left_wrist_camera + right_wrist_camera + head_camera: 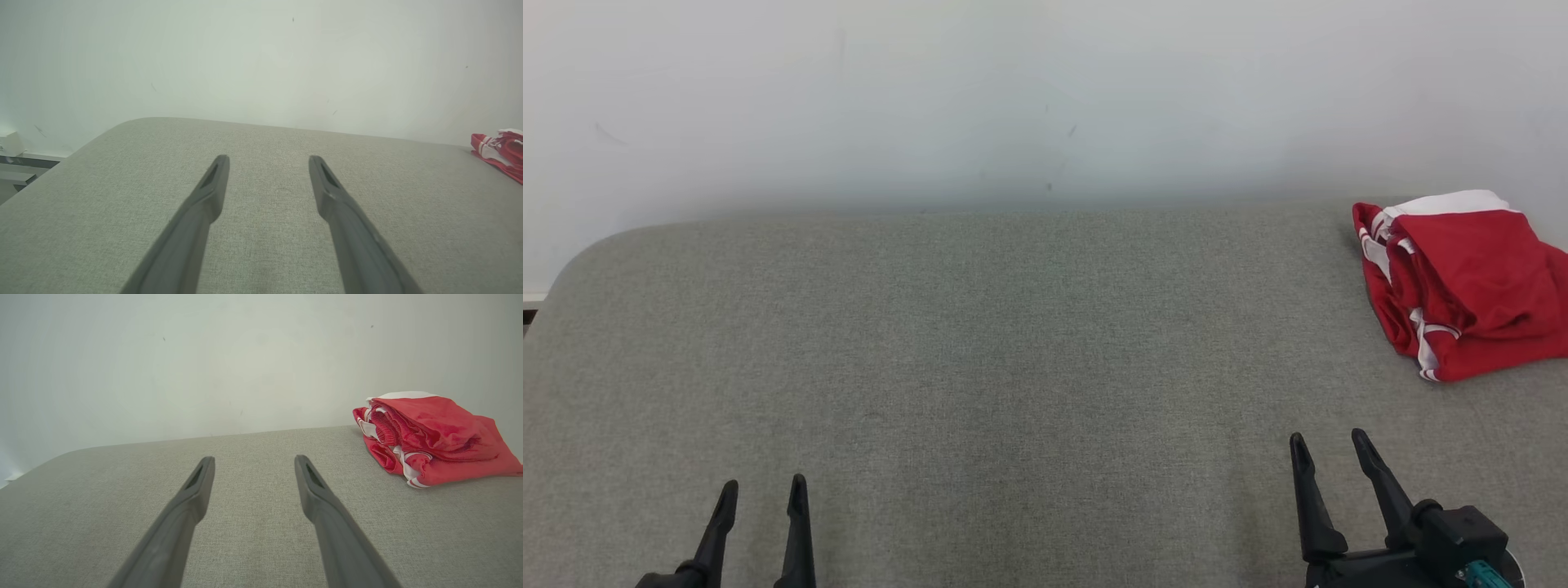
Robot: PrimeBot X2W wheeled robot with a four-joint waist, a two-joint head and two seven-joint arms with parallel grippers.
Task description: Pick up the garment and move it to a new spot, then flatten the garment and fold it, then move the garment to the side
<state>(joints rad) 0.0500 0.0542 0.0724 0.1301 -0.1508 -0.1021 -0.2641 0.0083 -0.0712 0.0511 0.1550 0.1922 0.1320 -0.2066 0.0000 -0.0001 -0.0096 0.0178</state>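
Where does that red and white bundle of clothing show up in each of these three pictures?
Head view: garment at the right edge, near the white wall.
Left wrist view: small, at the right edge, cut off.
Right wrist view: upper right, large.
Shared landmark: grey padded surface meeting that wall.

Garment (pixel 1462 282): red fabric with white trim and bands, loosely folded into a rumpled, layered bundle; lies at far right rear corner of grey cloth-covered table (pixel 980 351).

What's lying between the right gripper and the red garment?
Nothing: just bare grey surface runs from the right gripper to the red garment, as the head view and the right wrist view both show.
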